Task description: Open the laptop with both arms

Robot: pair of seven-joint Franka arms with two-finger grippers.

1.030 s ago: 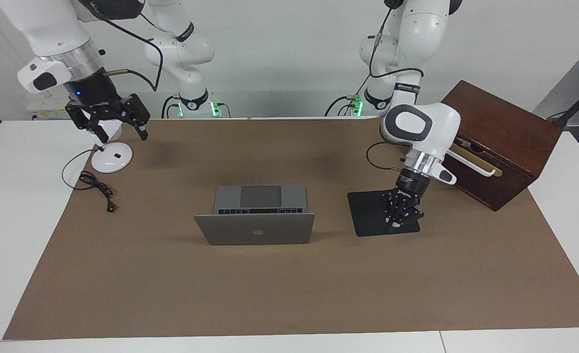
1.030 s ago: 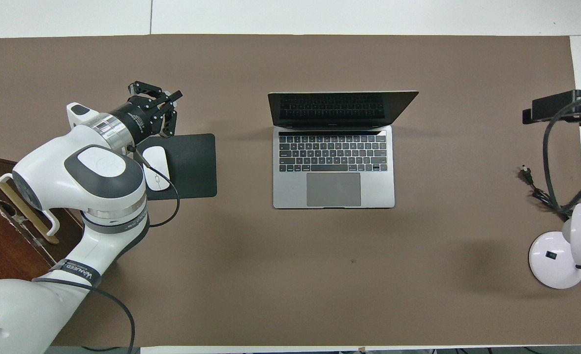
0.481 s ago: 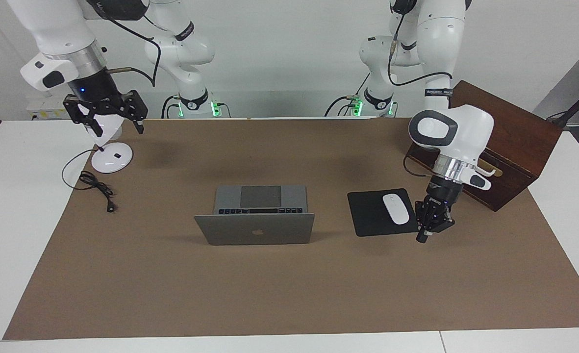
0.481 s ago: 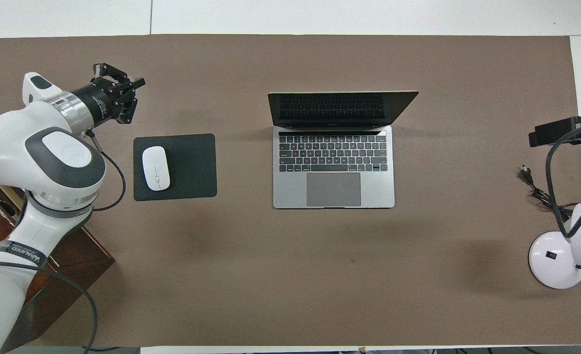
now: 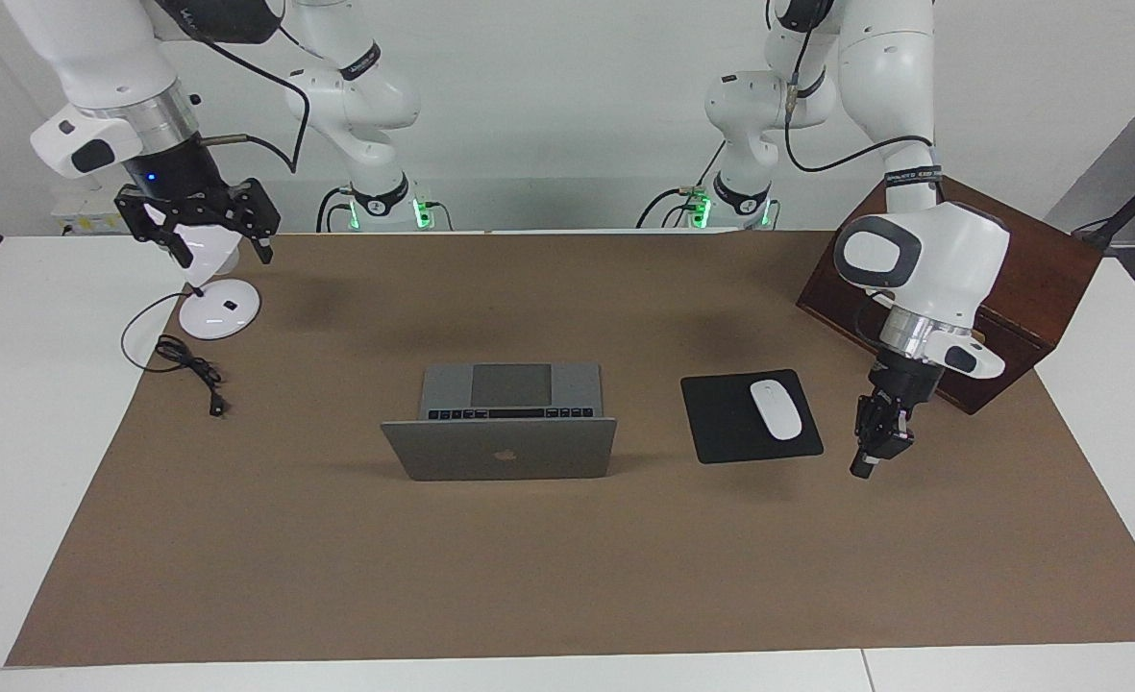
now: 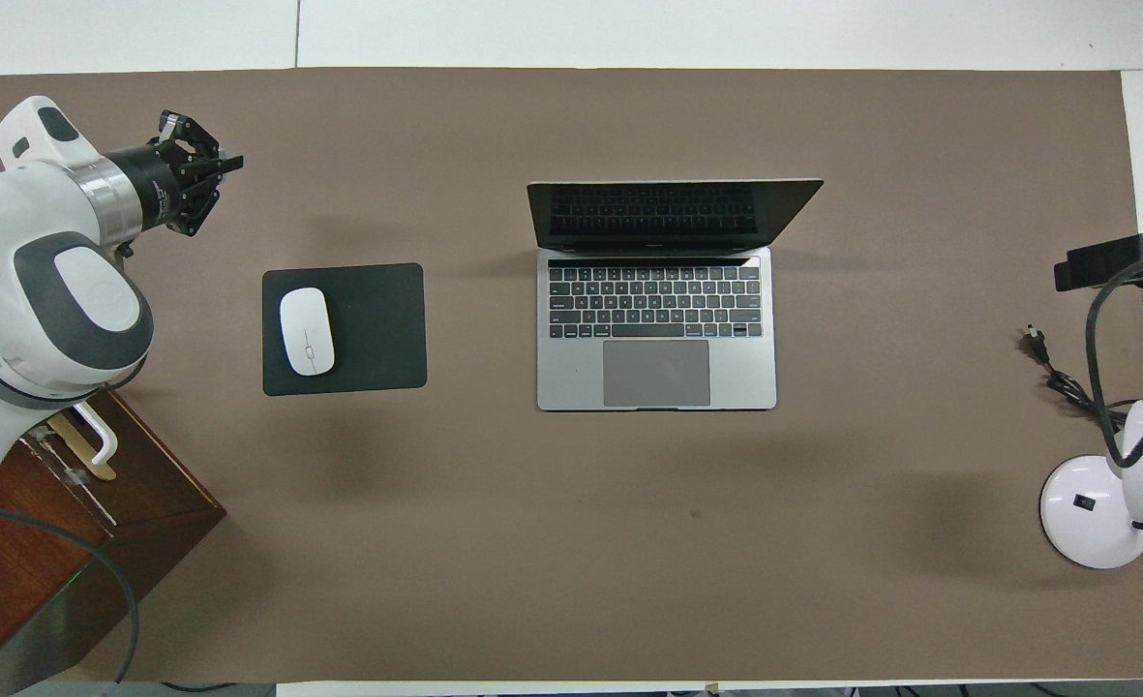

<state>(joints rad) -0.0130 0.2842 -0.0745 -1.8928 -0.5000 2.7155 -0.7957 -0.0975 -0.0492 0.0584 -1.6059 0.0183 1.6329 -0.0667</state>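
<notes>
The silver-grey laptop (image 5: 500, 450) (image 6: 656, 329) stands open in the middle of the brown mat, its lid raised and its keyboard and trackpad facing the robots. My left gripper (image 5: 865, 469) (image 6: 225, 166) hangs low over the bare mat beside the black mouse pad, toward the left arm's end of the table; it is shut and holds nothing. Up over the white desk lamp, at the right arm's end, my right gripper (image 5: 224, 252) is open and empty. Neither gripper touches the laptop.
A white mouse (image 5: 776, 408) (image 6: 307, 331) lies on the black mouse pad (image 5: 721, 423) (image 6: 377, 329) beside the laptop. A dark wooden box (image 5: 1019, 259) (image 6: 39, 513) stands under the left arm. The lamp (image 5: 219, 309) (image 6: 1094, 513) and its cable (image 5: 187, 363) (image 6: 1055, 373) lie at the right arm's end.
My left gripper has swung off the mouse pad toward the left arm's end, still shut, uncovering the mouse. The right gripper has drawn back a little. The laptop is unmoved.
</notes>
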